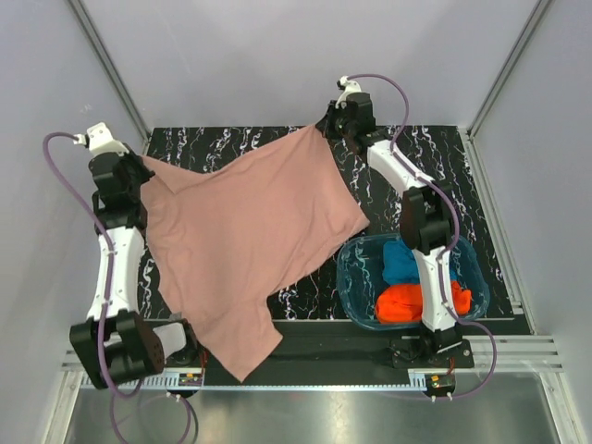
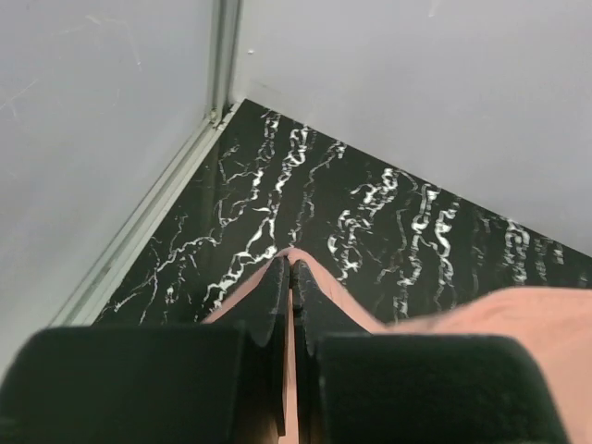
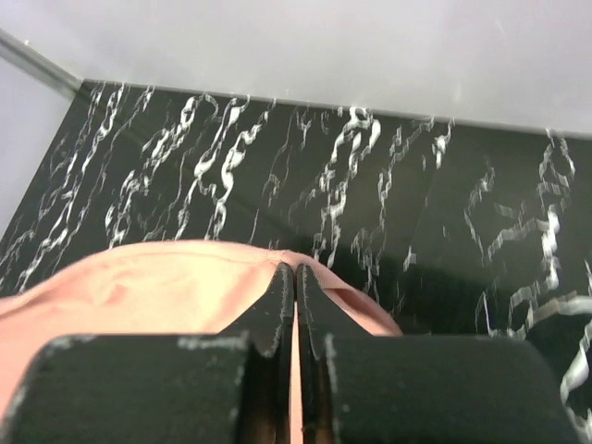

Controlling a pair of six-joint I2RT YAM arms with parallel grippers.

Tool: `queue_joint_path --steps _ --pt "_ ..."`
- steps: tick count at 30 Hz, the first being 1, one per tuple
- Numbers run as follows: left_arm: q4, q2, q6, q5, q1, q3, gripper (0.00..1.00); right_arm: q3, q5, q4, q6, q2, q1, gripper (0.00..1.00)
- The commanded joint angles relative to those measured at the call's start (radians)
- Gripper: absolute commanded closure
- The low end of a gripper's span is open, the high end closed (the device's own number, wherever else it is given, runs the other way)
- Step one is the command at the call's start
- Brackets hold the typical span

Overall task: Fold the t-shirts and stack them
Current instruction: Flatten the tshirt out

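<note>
A: Left side first. What's there?

B: The left gripper [image 1: 145,166] sits at about 10 o'clock on the marbled black table [image 1: 444,153]. Its jaws are pinched tight on a corner of the dusty-pink t-shirt [image 1: 245,231]. The wrist view shows pink cloth nipped between the closed fingers [image 2: 273,287].

A: How does the shirt lie?

B: It is spread open and skewed across the table's left and middle. One part hangs past the near edge at about 7 o'clock. Its surface is mostly smooth, with a fold near the left gripper.

A: And the far side?

B: The right gripper [image 1: 326,128] is at about 12 o'clock, clamped down on another corner of the same shirt, with cloth showing between its fingers in its wrist view.

A: Anything at right?

B: A translucent blue tub [image 1: 350,277] stands at 4 o'clock, just beside the pink shirt's edge – whether they touch I cannot tell. Inside it, a blue t-shirt [image 1: 400,262] lies toward the far wall and an orange-red t-shirt [image 1: 400,303] toward the near wall. Both are bunched up.
</note>
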Motion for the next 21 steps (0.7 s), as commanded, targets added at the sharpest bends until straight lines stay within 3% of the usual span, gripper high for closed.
queue_joint_path --steps 1,13,21 --pt "0.180 0.064 0.045 -0.062 0.002 0.029 1.00 0.209 -0.017 0.052 -0.036 0.090 -0.003 1.00" --pt "0.159 0.348 -0.006 -0.012 0.001 0.158 1.00 0.571 0.020 -0.012 -0.034 0.381 -0.057 1.00" --pt "0.152 0.431 -0.041 0.011 -0.004 0.238 1.00 0.638 0.020 0.039 0.010 0.459 -0.095 1.00"
